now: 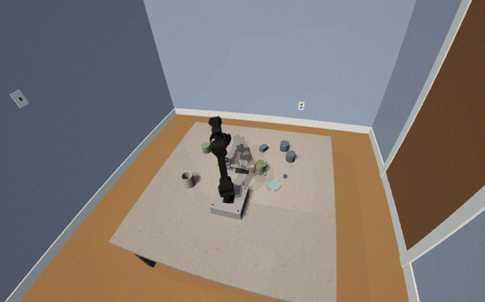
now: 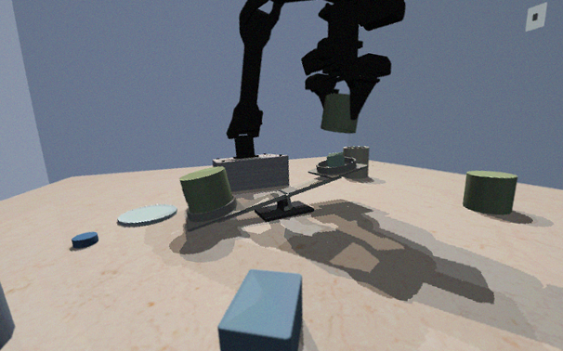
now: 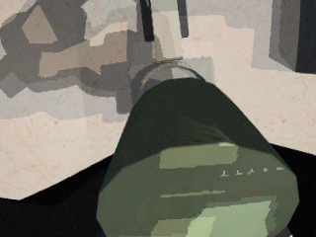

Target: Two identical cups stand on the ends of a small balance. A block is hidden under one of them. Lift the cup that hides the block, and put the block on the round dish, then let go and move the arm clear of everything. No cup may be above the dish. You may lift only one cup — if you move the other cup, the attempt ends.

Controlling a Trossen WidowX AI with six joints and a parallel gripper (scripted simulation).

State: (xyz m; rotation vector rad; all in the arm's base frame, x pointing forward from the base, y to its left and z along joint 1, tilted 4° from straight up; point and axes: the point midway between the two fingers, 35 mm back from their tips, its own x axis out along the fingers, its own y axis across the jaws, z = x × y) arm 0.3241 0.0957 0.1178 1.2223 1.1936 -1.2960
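My gripper [image 2: 341, 108] is shut on a green cup [image 2: 338, 119] [image 3: 197, 197] and holds it in the air above the raised end of the balance [image 2: 315, 184]. A small teal block [image 2: 334, 159] sits uncovered in the ring on that raised end. The other green cup [image 1: 260, 166] [image 2: 207, 191] stands tilted on the lowered end of the balance. The round pale blue dish [image 1: 273, 185] [image 2: 147, 215] lies on the table beside the lowered end, with nothing on it.
Another green cylinder [image 1: 206, 147] [image 2: 489, 192] stands on the far side. A beige mug [image 1: 189, 179] stands left of the arm base. A blue box [image 1: 263, 148] [image 2: 262, 319], a small blue disc [image 1: 285, 176] [image 2: 84, 239] and two grey-blue cylinders [image 1: 284, 146] [image 1: 290, 156] are also on the table.
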